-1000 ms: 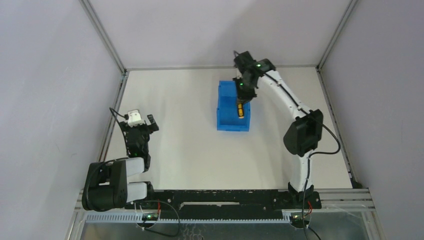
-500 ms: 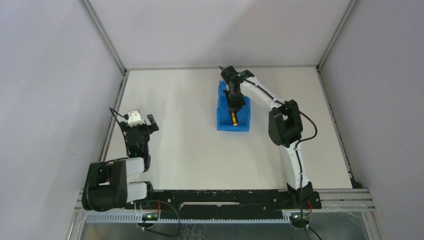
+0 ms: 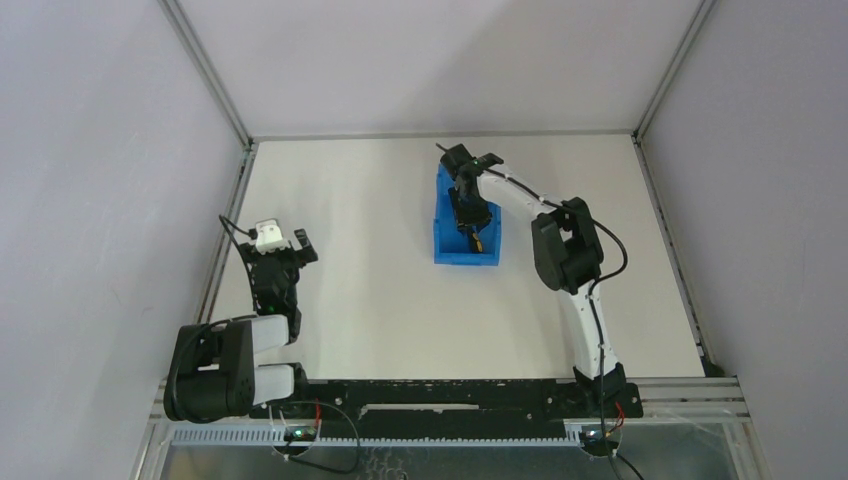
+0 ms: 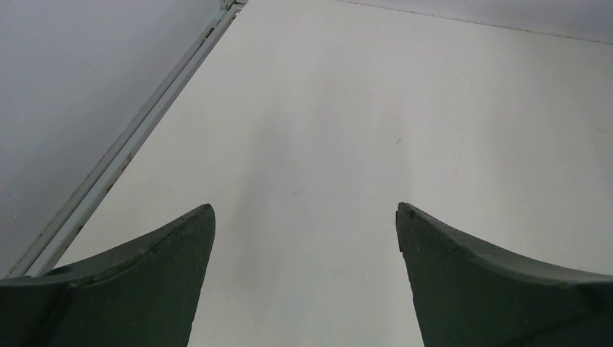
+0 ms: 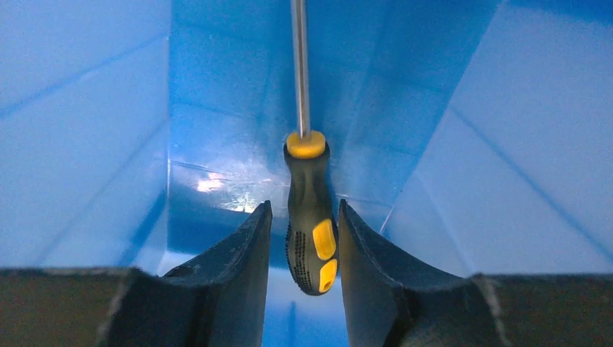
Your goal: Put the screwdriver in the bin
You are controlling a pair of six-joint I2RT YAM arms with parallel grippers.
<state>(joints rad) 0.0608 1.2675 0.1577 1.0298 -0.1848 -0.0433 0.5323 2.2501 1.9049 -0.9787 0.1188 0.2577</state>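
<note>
- One screwdriver, one blue bin, one table and two arms are being shown; two fingers are being seen on each arm's jaws.
- The screwdriver is being seen inside the bin, its yellow-and-black handle between the fingers of the right jaws and its grey shaft pointing away from them toward a bin wall.
- The right jaws are being kept parted, slightly wider than the handle: a strip of blue bin is being shown between the handle and one finger.
- The right arm is being bent over the bin from the bin's right side, with its wrist lowered into the bin.
- The left arm is being kept folded low, well apart from the bin, off the bin's left side.
- The left jaws are being held wide open, nothing between their fingers but bare table.
- From above, much of the bin's inside is being covered by the right wrist; only a small yellow part of the screwdriver is being shown there.
- The shaft's tip is being cut off by the upper edge of the right wrist view.
- Whether the other finger is touching the handle cannot be told, nor whether the handle is resting on the bin's floor.
</note>
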